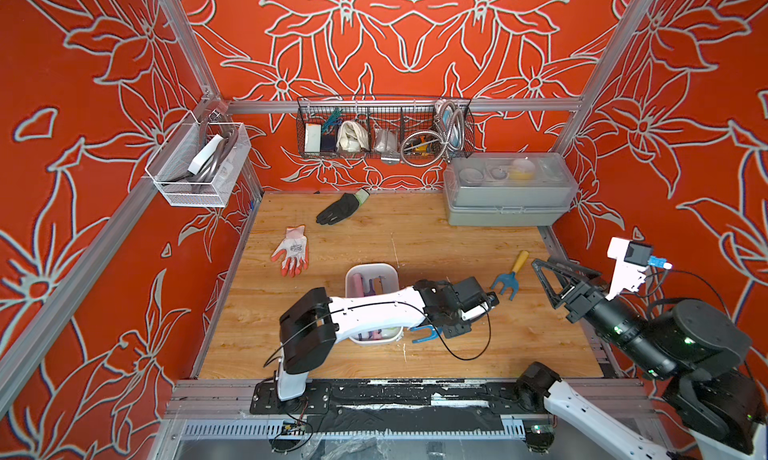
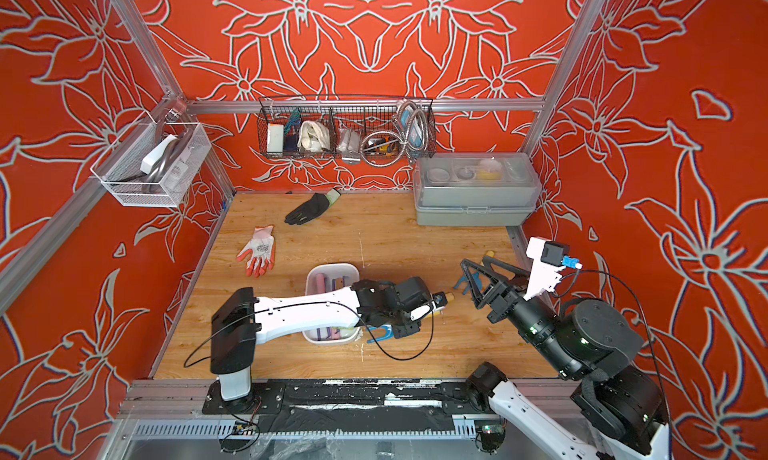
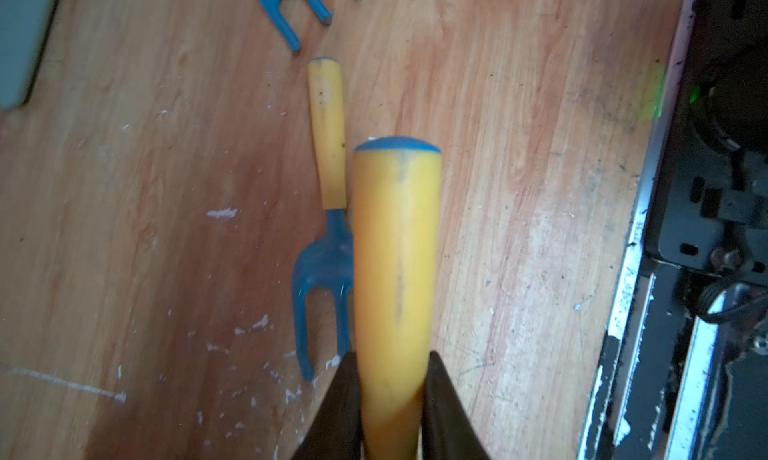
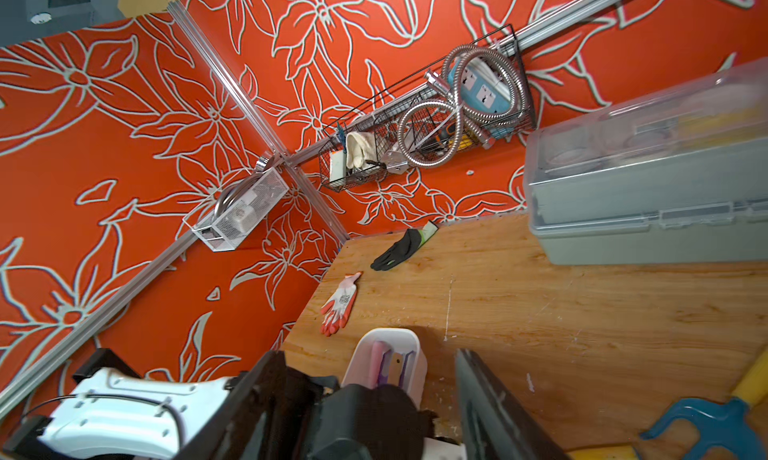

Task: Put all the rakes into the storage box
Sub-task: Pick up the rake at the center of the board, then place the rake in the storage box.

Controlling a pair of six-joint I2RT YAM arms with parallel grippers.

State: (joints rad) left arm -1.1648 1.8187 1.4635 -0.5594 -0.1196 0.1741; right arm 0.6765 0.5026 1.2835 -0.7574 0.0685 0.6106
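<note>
My left gripper (image 1: 455, 331) (image 3: 392, 354) is shut on the yellow handle of the rake (image 3: 397, 245), which ends in a blue cap. The rake's blue pronged head (image 1: 424, 335) (image 2: 380, 333) pokes out beside the near right corner of the storage box (image 1: 371, 266) (image 2: 332, 266) (image 4: 388, 332). That box is a white tub holding pink and purple items, and my left arm crosses over it. My right gripper (image 1: 544, 261) (image 2: 474, 260) (image 4: 368, 351) hangs open and empty above the table's right side.
A second yellow-handled blue fork (image 3: 328, 166) lies under the held handle. A third tool (image 1: 511, 275) (image 4: 706, 420) lies to the right. Black glove (image 1: 338, 208) and orange-white glove (image 1: 292, 250) lie back left. Grey case (image 1: 509, 196) stands back right; wire baskets (image 1: 384, 129) hang on the walls.
</note>
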